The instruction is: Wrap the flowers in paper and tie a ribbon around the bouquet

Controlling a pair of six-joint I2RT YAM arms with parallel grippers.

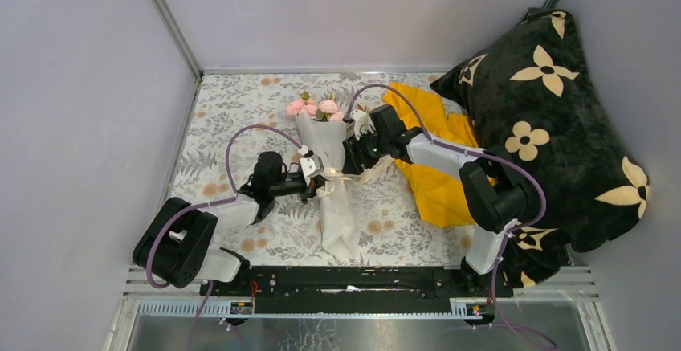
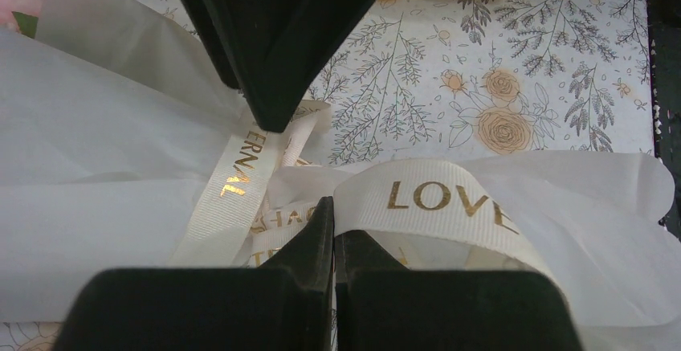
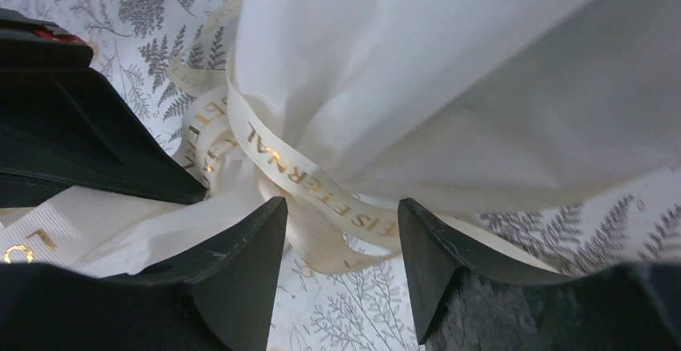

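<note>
Here, the bouquet (image 1: pixel 330 176) is seen lying on the table (image 1: pixel 233 118), between the two tools. The left tool (image 2: pixel 333 206) is closed tight, its fingers pressed together, and a length of the cream ribbon (image 2: pixel 438 197) is pinched at their tips. Gold lettering can be read on the loop that curves away just to the right of that tool in its wrist view.

The right tool (image 3: pixel 341 210) is held open, with a clear gap left between its fingers, and nothing is gripped by it. The tied waist of the bouquet is found directly ahead of the right tool, with a band of ribbon crossing the gap just beyond the tips. Whether the band is touched by them cannot be told.

The white paper (image 1: pixel 340 226) is gathered at that waist, just ahead of both tools, and is flared out toward the near edge of the table. The pink flowers (image 1: pixel 315 108) are seen at the far end of the bouquet, beyond both tools.

A yellow garment (image 1: pixel 438 186) is spread behind the right tool. A black pillow (image 1: pixel 554 118) with cream flower shapes is propped further out on that side.
</note>
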